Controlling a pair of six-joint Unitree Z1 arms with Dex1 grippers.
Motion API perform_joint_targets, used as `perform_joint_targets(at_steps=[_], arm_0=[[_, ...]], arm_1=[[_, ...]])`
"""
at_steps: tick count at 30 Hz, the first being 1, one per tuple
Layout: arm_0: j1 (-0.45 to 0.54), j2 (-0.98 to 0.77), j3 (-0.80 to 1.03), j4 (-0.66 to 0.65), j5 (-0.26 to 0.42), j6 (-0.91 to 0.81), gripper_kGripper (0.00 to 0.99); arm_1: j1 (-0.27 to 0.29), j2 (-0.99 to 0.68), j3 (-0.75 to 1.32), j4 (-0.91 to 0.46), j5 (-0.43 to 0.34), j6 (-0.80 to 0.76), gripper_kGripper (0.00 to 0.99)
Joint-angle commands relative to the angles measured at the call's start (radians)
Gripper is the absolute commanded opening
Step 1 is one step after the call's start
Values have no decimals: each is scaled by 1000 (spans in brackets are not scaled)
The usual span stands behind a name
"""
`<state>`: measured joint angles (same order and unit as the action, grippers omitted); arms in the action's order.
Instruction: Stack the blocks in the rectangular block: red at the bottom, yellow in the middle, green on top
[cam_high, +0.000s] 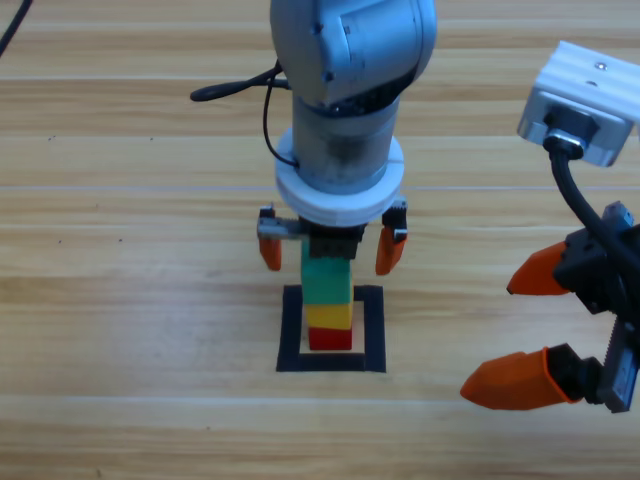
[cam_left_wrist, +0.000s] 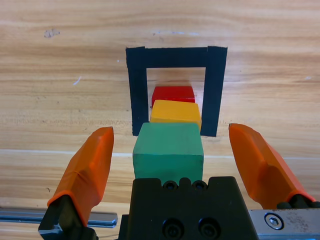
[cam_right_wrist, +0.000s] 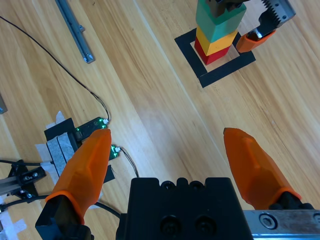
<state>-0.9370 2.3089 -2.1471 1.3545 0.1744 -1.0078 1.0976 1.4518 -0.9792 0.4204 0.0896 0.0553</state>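
Left gripper (cam_left_wrist: 170, 150) hangs wide open astride the small matte teal-green cube (cam_left_wrist: 168, 150), jaws clear of it, topping yellow cube (cam_left_wrist: 176, 111) and red cube (cam_left_wrist: 173, 93).

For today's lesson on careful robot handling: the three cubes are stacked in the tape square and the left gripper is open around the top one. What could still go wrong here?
1. The left gripper straddles the green cube with open jaws; a sideways drift while lifting could clip it and topple the stack.
2. The stack sits toward one side of the tape square, so a nudge might push the red cube onto the tape.
3. The right gripper waits open nearby; swinging inward could hit the stack.
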Motion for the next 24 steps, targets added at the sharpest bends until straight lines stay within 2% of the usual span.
perform_joint_targets(at_steps=[1, 5, 10, 13, 17, 20, 24], arm_0=[[-52, -149, -54, 32, 79, -9, 973], [-115, -381, 30, 34, 183, -35, 974], [-223, -632, 302, -38, 318, -86, 973], [-255, -807, 589, -183, 347, -77, 973], [-258, -1082, 987, -439, 346, 3, 973], [-258, -1184, 1124, -515, 344, 57, 973], [-258, -1238, 1187, -541, 344, 95, 974]], arm_1=[[19, -80, 36, -11, 15, -8, 990], [19, -85, 40, -11, 4, -9, 990], [19, -94, 40, -11, 4, -14, 990], [19, -83, 39, -12, 5, -15, 990], [19, -83, 40, -12, 5, -15, 990], [19, -83, 40, -12, 4, -15, 990], [19, -85, 42, -12, 4, -15, 990]])
